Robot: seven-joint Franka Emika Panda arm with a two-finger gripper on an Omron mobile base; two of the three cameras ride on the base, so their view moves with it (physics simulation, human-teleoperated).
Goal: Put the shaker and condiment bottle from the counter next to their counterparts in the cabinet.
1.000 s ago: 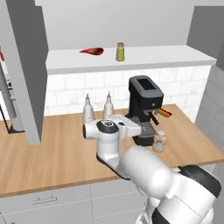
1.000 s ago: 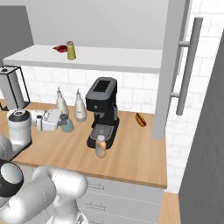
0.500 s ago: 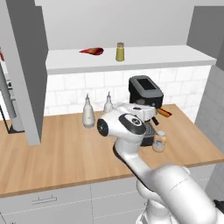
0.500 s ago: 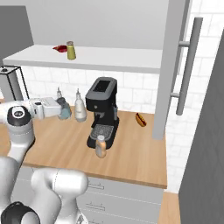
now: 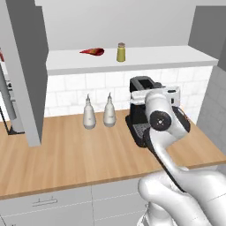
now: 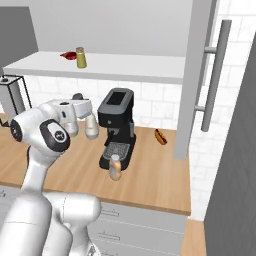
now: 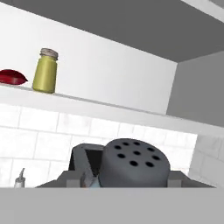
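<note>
My gripper (image 7: 131, 181) is shut on the shaker (image 7: 133, 164), whose dark grey perforated cap rises between the fingers in the hand view. The hand (image 6: 75, 109) hangs above the counter (image 6: 150, 180) in front of the coffee machine, below the cabinet shelf (image 6: 125, 67). On that shelf stand the counterparts: an olive-yellow shaker (image 7: 45, 71) (image 5: 121, 52) (image 6: 80, 57) and, beside it, a red bottle lying down (image 7: 11, 77) (image 5: 92, 51). The condiment bottle (image 6: 115, 167), with orange-brown contents, stands on the counter in front of the coffee machine.
A black coffee machine (image 5: 140, 90) (image 6: 118, 125) sits against the tiled wall. Two white teardrop bottles (image 5: 89, 117) (image 5: 109, 115) stand to its left. A hot dog (image 6: 160, 136) lies at the back right. Open grey cabinet doors (image 5: 26, 66) (image 6: 197, 75) flank the shelf.
The arm has swung from over the counter's middle toward the coffee machine, and the hand has risen with the shaker in it. Everything on the counter and shelf has stayed put.
</note>
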